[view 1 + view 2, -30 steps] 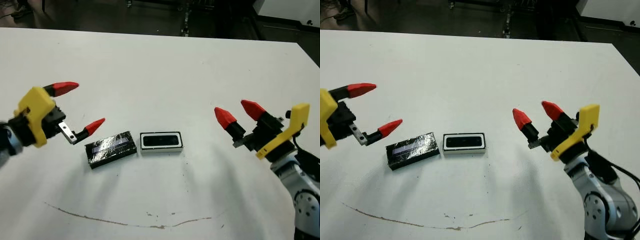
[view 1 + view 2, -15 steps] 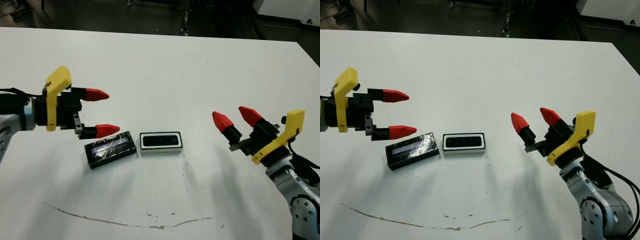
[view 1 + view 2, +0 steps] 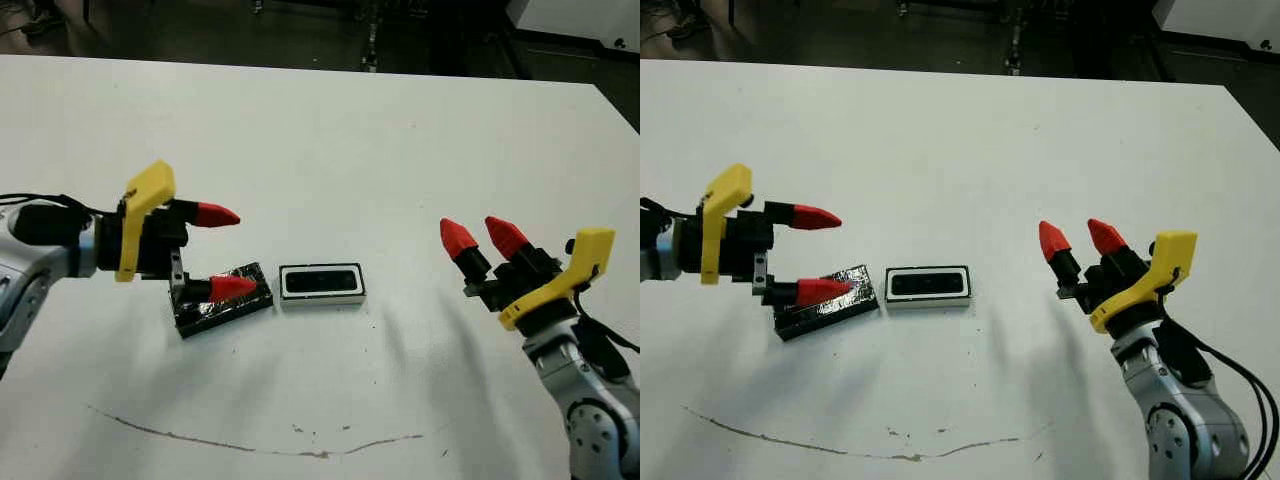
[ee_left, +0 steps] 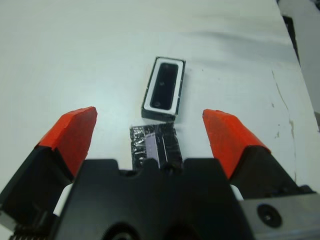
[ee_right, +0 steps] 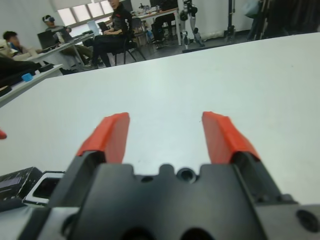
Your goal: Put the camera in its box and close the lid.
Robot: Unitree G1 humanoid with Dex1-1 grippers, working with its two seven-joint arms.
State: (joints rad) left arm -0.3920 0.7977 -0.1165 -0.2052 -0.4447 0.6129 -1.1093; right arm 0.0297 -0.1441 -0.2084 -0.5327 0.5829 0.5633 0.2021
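- Spreading across every view is the white surface [image 3: 330, 130], scuffed near its front edge, with the task's things grouped left of centre.
- Left gripper [image 3: 222, 252]: it hovers right over the lid, fingers spread wide and holding nothing. One red tip sits in front of the lid's near end in the head views; actual contact cannot be judged.
- Right gripper [image 3: 480, 237]: it hangs well apart from the box on the right side, fingers parted and empty.
- Lid [image 4: 154, 145]: the glossy black cover lies flat on the surface, just beside the box's left end and slightly skewed to it.
- Box [image 3: 322, 282]: the white tray rests open on the surface.
- Camera [image 4: 163, 89]: the dark bar appears to lie in the box's recess, so the first half of the task looks done.
- What remains, by my reading: grasp the lid, carry it over the box, and seat it squarely.
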